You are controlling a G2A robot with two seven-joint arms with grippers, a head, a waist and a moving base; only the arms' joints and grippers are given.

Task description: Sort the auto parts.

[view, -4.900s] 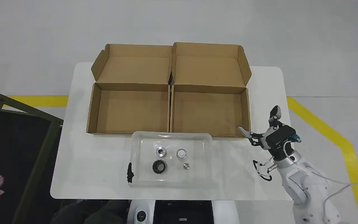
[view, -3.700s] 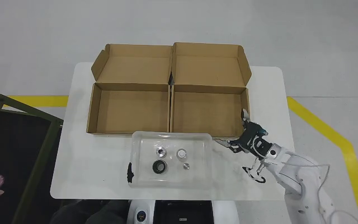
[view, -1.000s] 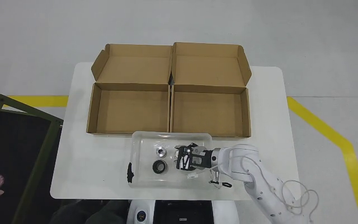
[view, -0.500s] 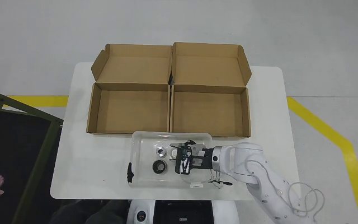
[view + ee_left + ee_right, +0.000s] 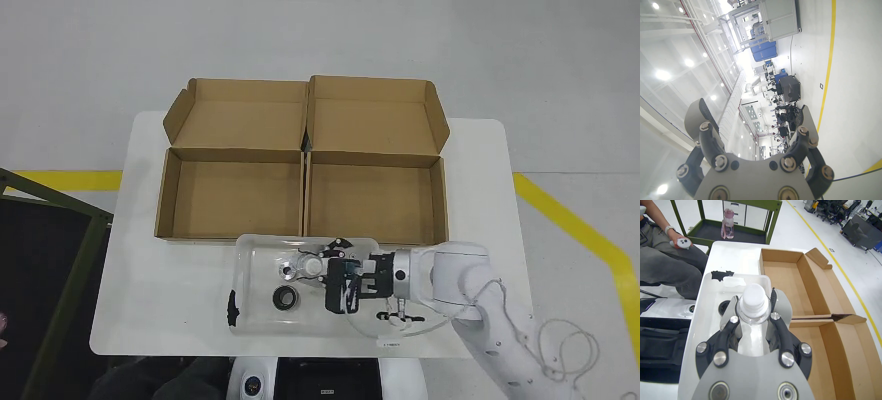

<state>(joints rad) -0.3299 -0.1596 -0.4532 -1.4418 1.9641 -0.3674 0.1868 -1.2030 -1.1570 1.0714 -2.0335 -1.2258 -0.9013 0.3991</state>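
Now your right claw (image 5: 754, 296) grips the white stepped part (image 5: 754, 293), held over the clear tray (image 5: 706, 287) on the bench (image 5: 480, 180), beside two cardboard boxes (image 5: 235, 200). Your left claw (image 5: 752, 106) is spread wide.

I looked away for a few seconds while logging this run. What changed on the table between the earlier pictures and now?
The right gripper came from the table's right edge over to the clear tray and shut on the white part, which has shifted toward the silver part. The silver part, the black ring and the two cardboard boxes stayed where they were.
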